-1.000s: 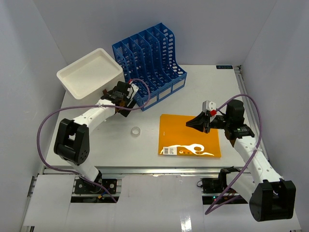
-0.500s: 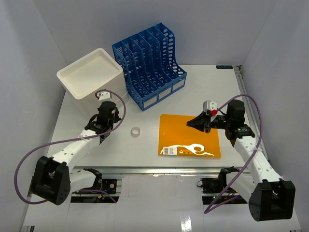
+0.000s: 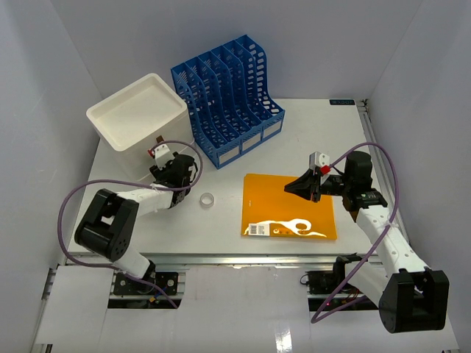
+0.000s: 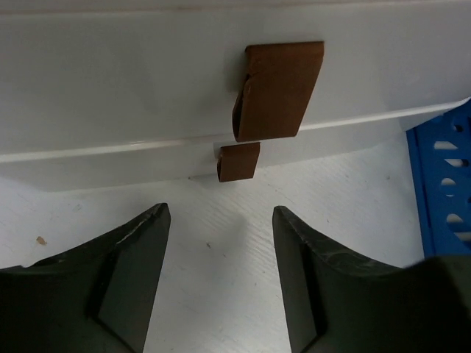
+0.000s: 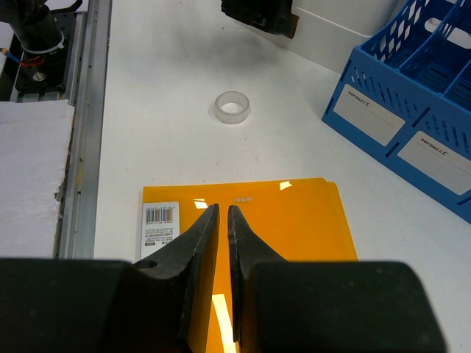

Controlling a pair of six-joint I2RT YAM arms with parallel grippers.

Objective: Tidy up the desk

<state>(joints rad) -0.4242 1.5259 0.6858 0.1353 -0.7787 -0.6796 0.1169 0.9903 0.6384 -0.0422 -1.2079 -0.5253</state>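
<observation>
**Op:** Entry. My left gripper is low at the back left of the desk, just in front of the white drawer unit. Fingers are spread and nothing is between them. The bare desktop shows through the gap, directly beneath the tips.

**Obs:** Target?

**Op:** I judge it to be the lower brown pull tab, on the unit's bottom drawer. It sits ahead of the jaws and a little right of their centreline. There is a larger-looking brown tab above it.

**Obs:** How do you plan to take it?

**Op:** I would shift right until the tab sits midway between the fingers, then move forward slowly. The drawer front is right behind it, so going too far would push the unit. I will close only once both pads flank the tab.

**Obs:** And the right side?

**Op:** My right gripper has its fingers pressed together and carries nothing. It hangs over the orange folder, which lies flat on the desk's near right. The tape ring sits between the two arms, and the blue file rack stands at the back.
</observation>
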